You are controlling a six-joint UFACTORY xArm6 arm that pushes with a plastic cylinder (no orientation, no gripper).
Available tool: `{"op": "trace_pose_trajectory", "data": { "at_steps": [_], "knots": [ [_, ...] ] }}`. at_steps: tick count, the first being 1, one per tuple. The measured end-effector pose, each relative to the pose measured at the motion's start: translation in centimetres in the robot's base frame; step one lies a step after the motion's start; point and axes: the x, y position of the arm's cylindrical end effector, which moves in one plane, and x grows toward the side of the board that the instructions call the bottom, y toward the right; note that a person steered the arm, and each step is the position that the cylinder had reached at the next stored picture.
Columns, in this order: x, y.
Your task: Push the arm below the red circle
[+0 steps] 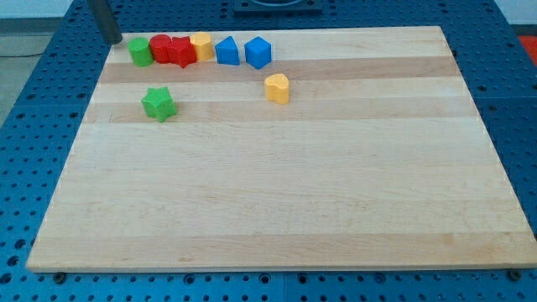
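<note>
Our rod enters at the view's top left, and my tip (115,39) rests on the tabletop (277,193) near its top-left corner, just to the left of the green cylinder (139,52) and slightly above it; whether the two touch we cannot tell. We carry no hand at all, only this straight dark rod, so nothing is gripped.

A row of blocks runs along the top edge of the wooden tabletop. From the view's left it begins with the green cylinder, then the red circle (160,48) pressed against it, then a red star-like block (182,52) touching the circle, then a yellow block (201,45) whose shape we cannot make out clearly. A small gap follows, and then come a blue block (226,51) with a peaked top and a blue hexagonal block (258,53), the two just beside each other.

Below the row, a yellow heart-like block (277,88) sits apart, under the blue hexagonal block and a little to its right. A green star (158,103) lies alone below the red circle, well apart from it.

My tip is to the left of the red circle, with the green cylinder between them.
</note>
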Motion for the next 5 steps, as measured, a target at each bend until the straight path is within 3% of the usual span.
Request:
{"op": "trace_pose_trajectory", "data": {
  "at_steps": [3, 5],
  "knots": [
    [-0.5, 13.2],
    [-0.6, 15.5]
  ]
}}
